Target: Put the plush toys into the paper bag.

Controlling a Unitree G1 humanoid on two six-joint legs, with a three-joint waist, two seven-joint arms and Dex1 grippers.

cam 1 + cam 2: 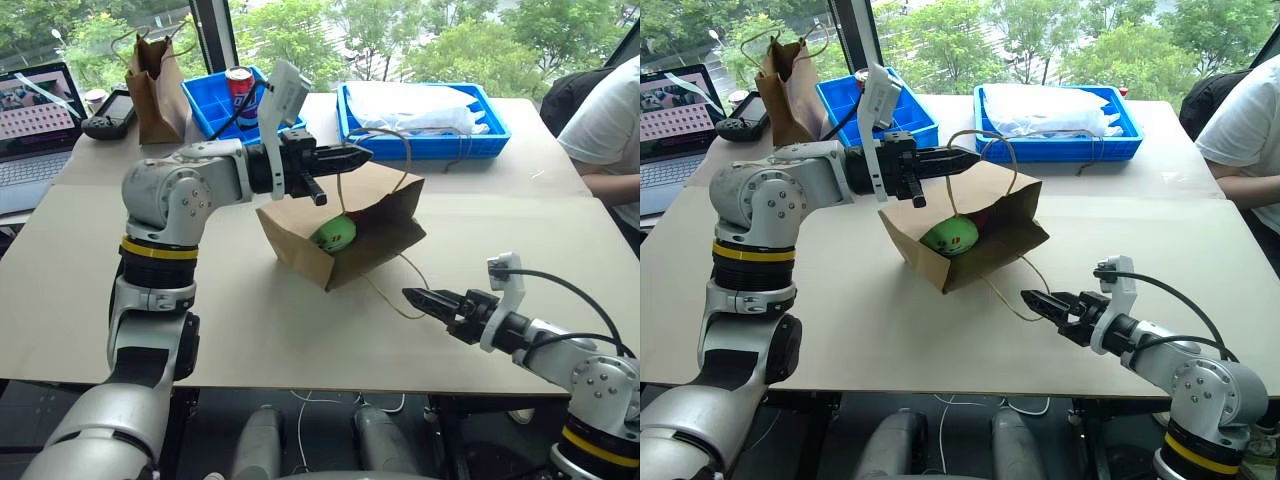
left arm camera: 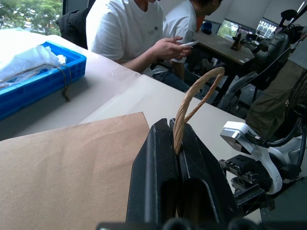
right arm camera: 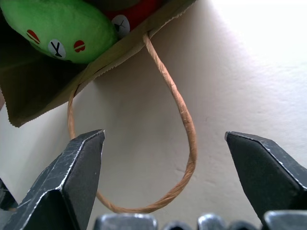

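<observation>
The paper bag (image 1: 385, 205) lies tilted on its side at the table's middle, mouth toward me. Inside its mouth sit the plush toys: the light-green ball (image 1: 333, 234) in front and the red chili (image 3: 135, 13) just behind it. My left gripper (image 1: 352, 157) reaches in level from the left above the bag, shut on the bag's upper cord handle (image 2: 193, 97). The lower handle (image 3: 184, 116) lies looped on the table. My right gripper (image 1: 412, 295) hovers low near the table's front, open and empty, pointing at that loop and the bag's mouth.
A narrower dark brown bag (image 1: 155, 85), a blue bin (image 1: 212, 108) with a red can (image 1: 240, 85), and a blue tray (image 1: 480, 140) holding white plastic stand at the back. A laptop (image 1: 35, 120) sits far left. A person (image 1: 612, 120) sits at the right edge.
</observation>
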